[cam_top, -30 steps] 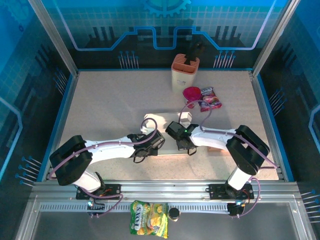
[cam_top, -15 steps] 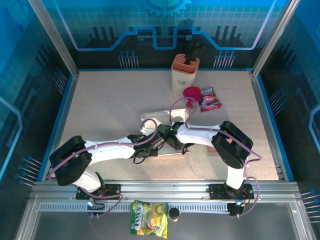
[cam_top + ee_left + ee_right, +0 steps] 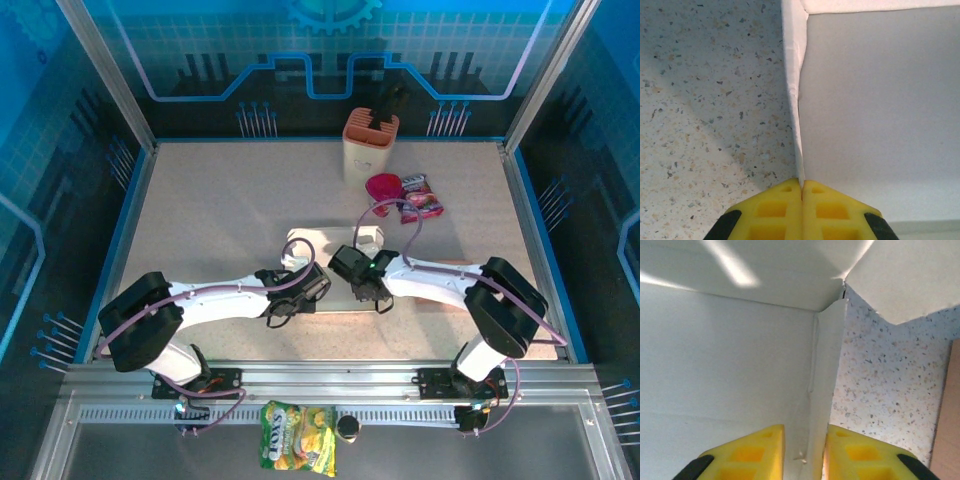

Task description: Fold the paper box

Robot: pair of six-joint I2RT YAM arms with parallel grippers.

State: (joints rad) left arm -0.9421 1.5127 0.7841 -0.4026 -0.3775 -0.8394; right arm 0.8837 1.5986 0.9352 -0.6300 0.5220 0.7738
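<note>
Speckled tabletop (image 3: 200,220) with the white paper box (image 3: 320,240) sitting about dead center, walls partly stood up. Both arms are reaching in from the near edge. The left pincer (image 3: 801,192) is clamped tight on the box's left wall, yellow fingertips pressed together with the thin paper edge running right down into the seam. The right pincer (image 3: 805,440) is only cracked open, one fingertip on each side of the right wall near its corner; can't tell if it's actually squeezing. Further back there's a peach holder (image 3: 370,140), then a pink cup (image 3: 383,188) beside a snack packet (image 3: 420,197).
</note>
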